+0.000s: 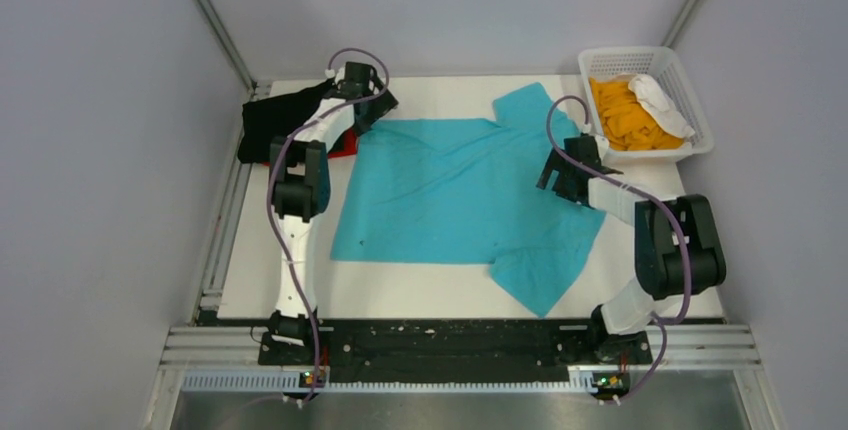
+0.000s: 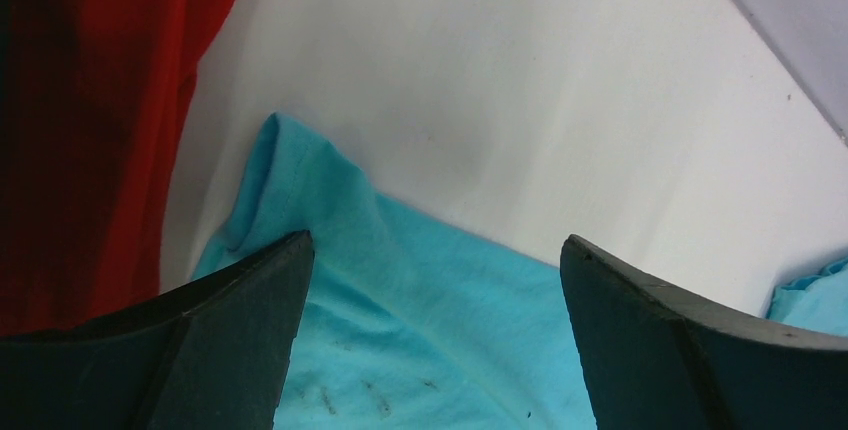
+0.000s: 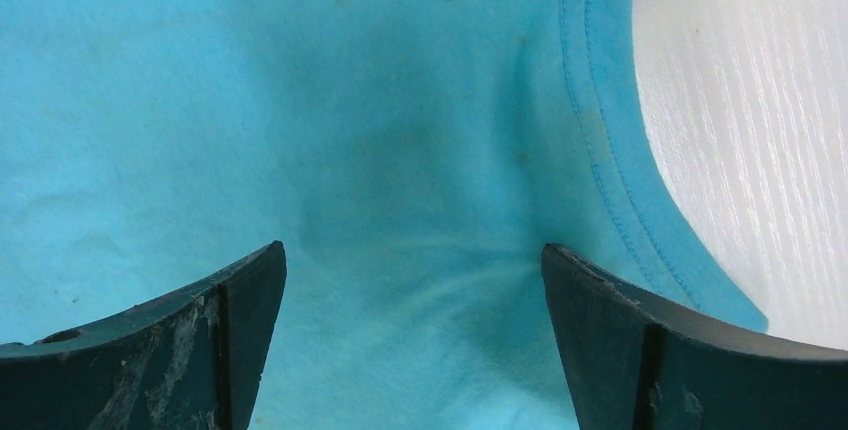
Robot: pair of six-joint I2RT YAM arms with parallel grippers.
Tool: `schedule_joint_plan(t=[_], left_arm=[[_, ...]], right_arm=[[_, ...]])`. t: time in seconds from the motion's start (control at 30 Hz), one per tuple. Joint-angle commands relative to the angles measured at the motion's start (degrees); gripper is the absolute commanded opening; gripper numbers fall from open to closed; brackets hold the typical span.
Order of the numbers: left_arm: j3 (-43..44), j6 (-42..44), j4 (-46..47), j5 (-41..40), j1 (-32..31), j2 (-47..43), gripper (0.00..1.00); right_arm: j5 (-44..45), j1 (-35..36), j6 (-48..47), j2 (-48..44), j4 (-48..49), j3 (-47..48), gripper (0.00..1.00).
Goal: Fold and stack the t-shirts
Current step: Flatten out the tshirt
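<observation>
Showing only overhead: orange shirt, basket.

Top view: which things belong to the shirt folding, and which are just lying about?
Job: turquoise t-shirt, spread flat; black t-shirt; red t-shirt; orange t-shirt, in the white basket.
Lying about: white basket; white cloth inside it.

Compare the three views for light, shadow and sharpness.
Top view: even, soft light, blue shirt sharp, barely any shadows. Left wrist: red shirt falls dark at the edge. Right wrist: shadow pools on the shirt ahead of the right claw; table nearly washed out.
</observation>
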Motion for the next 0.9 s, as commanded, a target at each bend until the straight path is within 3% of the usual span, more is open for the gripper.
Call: schedule_joint_plan(t=[0.0,0.13,0.23,0.3,0.43,0.63,0.87], left_arm=[[2.53,2.59,-6.26,1.03,-0.23,-3.01,0.99],[4.69,8.08,-5.33,2.10,-3.13,-9.81,0.99],[0.27,11.26,-4.59,1.54,-6.12,-17.50,0.99],[-6.82,11.92,-3.97,0.12,-8.19,-24.15,0.99],[-28.92,12.12,-1.90,-4.23,-12.55,-39.96,0.99],[-58.66,3.22,-5.63,-13.54,-17.45,-62.81,0.99],[-78.77,-12.18,-18.94,-21.54,-17.61,-83.01,0.99]], right_arm=[[-0.87,-0.54,-2.65,-4.66,-2.57,5.13,0.98],[-1.27,0.98,-4.52,-11.93,-4.75,7.20,0.99],[-0.05,3.78,-5.94,-18.53,-6.71,4.16,0.99],[0.02,5.71,-5.80,-23.82,-8.36,1.25,0.99],[-0.11,11.00,-3.99,-32.84,-11.29,-6.05,0.99],[-0.08,13.03,-1.78,-39.75,-13.73,-11.63,0.98],[-0.71,13.02,-1.81,-42.10,-12.17,-14.23,0.99]])
